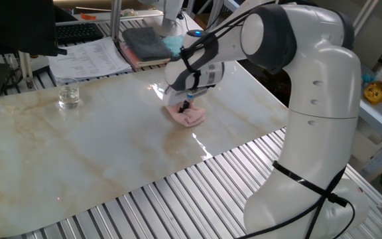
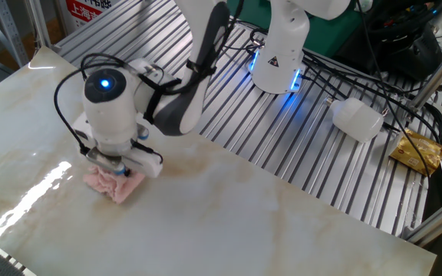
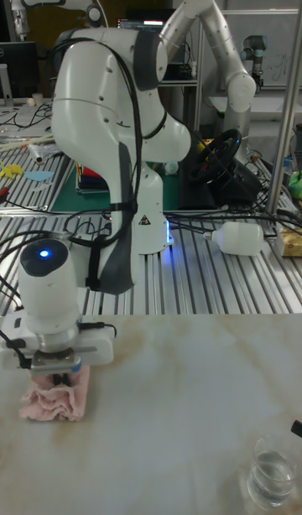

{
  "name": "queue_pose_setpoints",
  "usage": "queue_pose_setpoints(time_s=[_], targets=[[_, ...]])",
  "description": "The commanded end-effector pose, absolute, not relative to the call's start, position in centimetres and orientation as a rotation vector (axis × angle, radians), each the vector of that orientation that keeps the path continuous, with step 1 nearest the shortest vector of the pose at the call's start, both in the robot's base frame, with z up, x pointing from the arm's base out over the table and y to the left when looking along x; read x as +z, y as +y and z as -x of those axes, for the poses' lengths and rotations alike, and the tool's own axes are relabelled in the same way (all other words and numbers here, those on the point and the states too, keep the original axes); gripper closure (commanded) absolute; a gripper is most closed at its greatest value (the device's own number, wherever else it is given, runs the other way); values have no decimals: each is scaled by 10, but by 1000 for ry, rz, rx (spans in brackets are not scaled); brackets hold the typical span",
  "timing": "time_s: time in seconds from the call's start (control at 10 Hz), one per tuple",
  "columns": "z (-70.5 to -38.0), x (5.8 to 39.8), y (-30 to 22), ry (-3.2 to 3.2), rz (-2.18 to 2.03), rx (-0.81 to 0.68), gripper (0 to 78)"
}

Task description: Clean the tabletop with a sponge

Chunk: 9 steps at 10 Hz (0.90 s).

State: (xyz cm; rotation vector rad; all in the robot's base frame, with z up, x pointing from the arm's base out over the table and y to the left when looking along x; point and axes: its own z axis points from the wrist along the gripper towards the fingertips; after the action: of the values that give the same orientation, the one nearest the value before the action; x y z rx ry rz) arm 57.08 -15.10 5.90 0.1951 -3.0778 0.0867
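The pale pink sponge [image 1: 190, 117] [image 2: 110, 184] [image 3: 54, 398] lies crumpled on the cream marble-look tabletop [image 1: 98, 146] [image 2: 229, 230] [image 3: 176, 414], near its edge by the robot base. My gripper [image 1: 186, 106] [image 2: 114, 167] [image 3: 57, 379] points straight down onto the sponge, fingers shut on its upper folds and pressing it against the sheet. The fingertips are mostly buried in the cloth.
A glass of water [image 1: 68, 94] [image 3: 270, 471] stands on the tabletop away from the sponge. Folded grey and teal cloths [image 1: 150, 42] and papers [image 1: 88, 58] lie beyond the far edge. Ribbed metal slats [image 1: 197, 192] surround the sheet; a white light bulb lies on them.
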Motion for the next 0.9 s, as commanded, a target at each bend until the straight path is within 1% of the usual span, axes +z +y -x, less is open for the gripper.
queue_pose_setpoints(time_s=[0.1, 0.4, 0.5, 0.7, 0.8, 0.9], targets=[[-544, 62, -188, -3058, -228, 112, 764], [-542, 61, -191, -3056, -226, 99, 764], [-545, 61, -184, -3056, -204, 71, 764], [-545, 57, -163, -3055, -165, 70, 764], [-544, 67, -151, -3037, -144, 79, 764], [-544, 69, -150, -3035, -142, 80, 764]])
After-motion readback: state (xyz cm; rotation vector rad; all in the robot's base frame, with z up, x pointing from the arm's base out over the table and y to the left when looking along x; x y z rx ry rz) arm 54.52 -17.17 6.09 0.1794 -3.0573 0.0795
